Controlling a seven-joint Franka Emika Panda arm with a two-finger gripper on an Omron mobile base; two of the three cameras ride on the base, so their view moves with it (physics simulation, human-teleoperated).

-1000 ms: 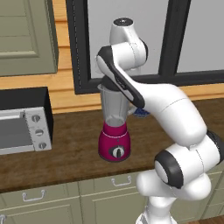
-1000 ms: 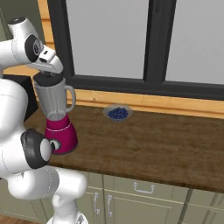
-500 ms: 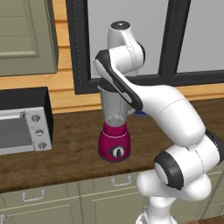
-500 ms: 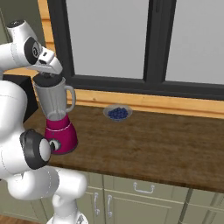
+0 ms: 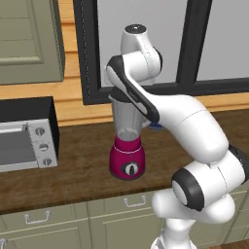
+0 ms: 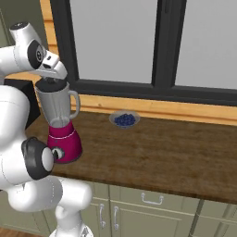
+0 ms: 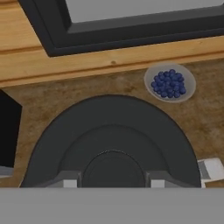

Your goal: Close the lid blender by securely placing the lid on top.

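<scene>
base views flank blender (image 5: 127,141), hand overhead

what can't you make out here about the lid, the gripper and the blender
- Lid seating on the blender: in the hand view the lid covers the jar rim.
- Gripper: in the hand view the bottom edge cuts off its fingers, so the grip cannot be told.
- Jar top: in the left base view the arm hides it.
</scene>
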